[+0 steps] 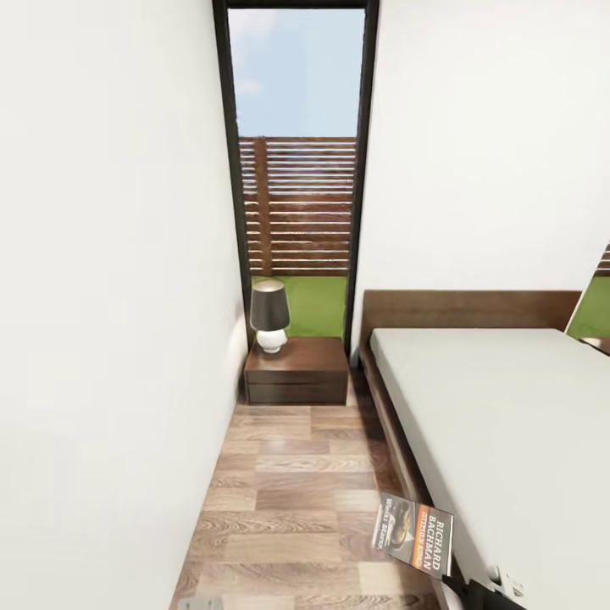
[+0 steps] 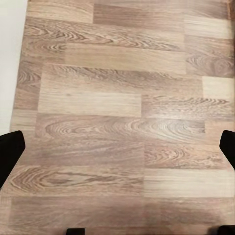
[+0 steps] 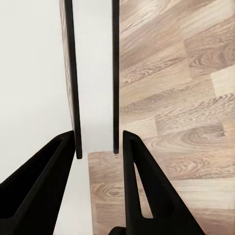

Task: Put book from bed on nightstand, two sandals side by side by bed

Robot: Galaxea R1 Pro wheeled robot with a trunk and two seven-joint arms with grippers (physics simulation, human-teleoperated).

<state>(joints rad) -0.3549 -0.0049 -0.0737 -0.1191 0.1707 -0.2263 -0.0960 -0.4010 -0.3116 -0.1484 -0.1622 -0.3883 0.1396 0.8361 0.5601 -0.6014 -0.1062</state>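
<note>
Clamping thick dark-grey hardcover book (image 1: 415, 535) edge-on in right claw (image 3: 98, 142), probably bound for small dark-brown wooden nightstand (image 1: 296, 373); with left claw (image 2: 117, 147) spread, empty.

Matte black right gripper (image 3: 98, 147), two long tapering wedge fingers (image 3: 39, 186) with flat smooth faces, black rounded tips of left gripper (image 2: 117, 147), white bracket with small holes (image 1: 508, 583) beside the bed (image 1: 508, 407)
</note>
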